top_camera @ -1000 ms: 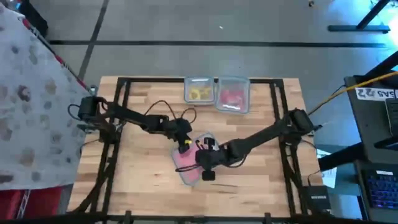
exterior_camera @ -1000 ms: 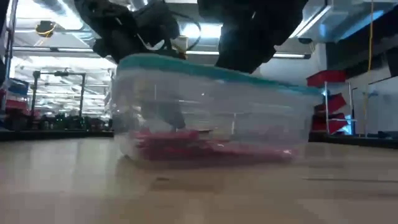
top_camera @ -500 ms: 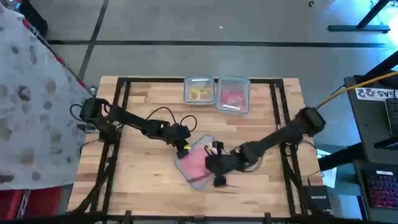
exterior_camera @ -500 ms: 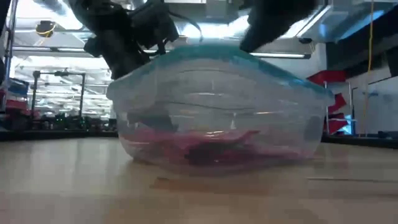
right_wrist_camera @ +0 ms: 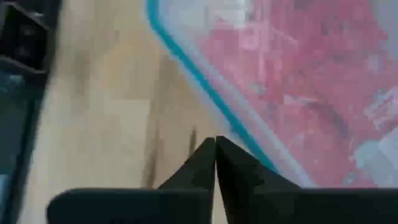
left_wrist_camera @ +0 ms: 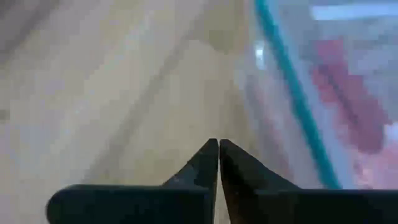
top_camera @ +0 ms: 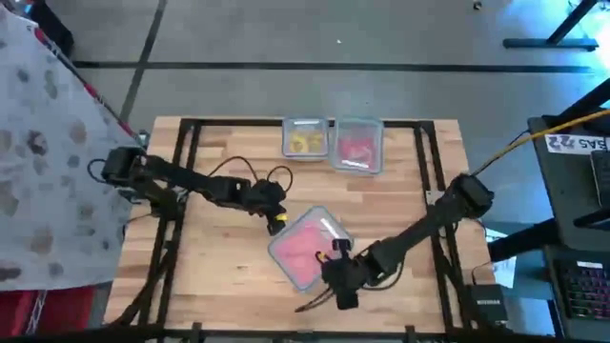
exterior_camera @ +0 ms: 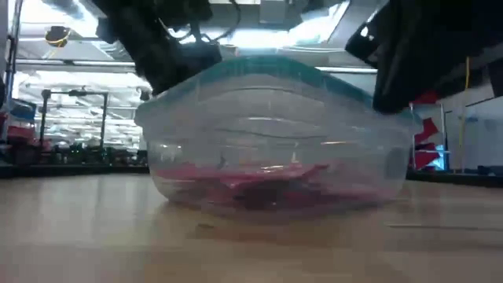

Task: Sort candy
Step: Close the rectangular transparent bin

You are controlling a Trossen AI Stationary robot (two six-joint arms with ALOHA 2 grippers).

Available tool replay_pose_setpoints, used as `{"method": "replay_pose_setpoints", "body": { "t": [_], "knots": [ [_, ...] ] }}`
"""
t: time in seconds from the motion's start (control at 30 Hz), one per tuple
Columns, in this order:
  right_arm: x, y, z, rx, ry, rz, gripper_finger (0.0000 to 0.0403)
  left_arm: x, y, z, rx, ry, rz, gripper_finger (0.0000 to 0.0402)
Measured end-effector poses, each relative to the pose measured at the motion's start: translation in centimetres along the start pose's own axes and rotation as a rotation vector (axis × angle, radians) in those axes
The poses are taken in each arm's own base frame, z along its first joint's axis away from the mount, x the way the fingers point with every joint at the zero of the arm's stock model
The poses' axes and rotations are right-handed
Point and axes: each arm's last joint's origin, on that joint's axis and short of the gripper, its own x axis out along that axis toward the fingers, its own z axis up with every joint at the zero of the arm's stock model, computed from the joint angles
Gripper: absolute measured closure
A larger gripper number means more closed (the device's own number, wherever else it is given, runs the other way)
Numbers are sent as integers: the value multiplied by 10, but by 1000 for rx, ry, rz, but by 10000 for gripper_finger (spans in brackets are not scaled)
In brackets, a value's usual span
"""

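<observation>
Candy, a layer of flat red-pink wrapped packets (top_camera: 300,250), lies on the floor of a clear plastic tub with a teal rim (top_camera: 327,225), set cornerwise near the middle of the light wooden table (top_camera: 219,257); in the low view the same pink layer (exterior_camera: 267,182) sits at the bottom of the tub's see-through wall (exterior_camera: 196,149); right wrist view looks down on the packets (right_wrist_camera: 311,81) past the teal rim (right_wrist_camera: 186,59).

Left gripper (top_camera: 277,219) hangs just beside the tub's left corner, its two dark fingers pressed together with nothing between them (left_wrist_camera: 219,163); right gripper (top_camera: 341,284) sits at the tub's near right edge, fingers likewise pressed together, empty (right_wrist_camera: 215,160).

Two smaller clear tubs stand side by side at the table's far edge; one holds yellow pieces (top_camera: 305,142), the other red-pink pieces (top_camera: 356,149).
</observation>
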Motion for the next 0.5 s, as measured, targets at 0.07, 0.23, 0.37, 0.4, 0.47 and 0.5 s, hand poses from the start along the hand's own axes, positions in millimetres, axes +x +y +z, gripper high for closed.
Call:
{"method": "replay_pose_setpoints", "body": {
  "t": [0.07,0.23,0.37,0.4,0.47,0.5],
  "knots": [
    [2,-2,1,6,-3,-6,402,8,-5,-3,13,1,-38,401],
    [8,-2,0,1,19,-14,402,24,-15,-4,30,-45,-117,401],
    [9,-3,0,-3,7,-43,402,30,-17,-7,31,-37,-120,401],
    [9,-3,0,-3,5,-47,402,31,-18,-8,34,-33,-120,401],
    [10,-4,1,-2,-1,-53,402,34,-20,-11,42,-30,-130,401],
    [10,-4,1,-2,-3,-52,402,36,-22,-12,50,-30,-141,401]
  ]
}}
